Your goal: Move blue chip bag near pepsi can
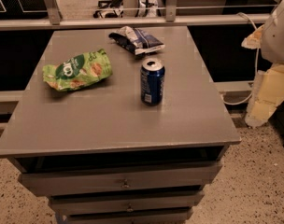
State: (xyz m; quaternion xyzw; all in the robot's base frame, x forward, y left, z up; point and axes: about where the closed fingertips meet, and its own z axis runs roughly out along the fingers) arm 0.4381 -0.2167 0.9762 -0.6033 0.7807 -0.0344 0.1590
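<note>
While my pincer (267, 93) hangs off the right edge of the counter (109, 120), wide open, I judge the reach not yet begun. The blue chip bag (136, 39) lies at the far side, just beyond the pepsi can (152, 80). Next I must cross left, come down on the bag and grip it. White lettering on the can and on the green chip bag (77, 70) is unreadable.
</note>
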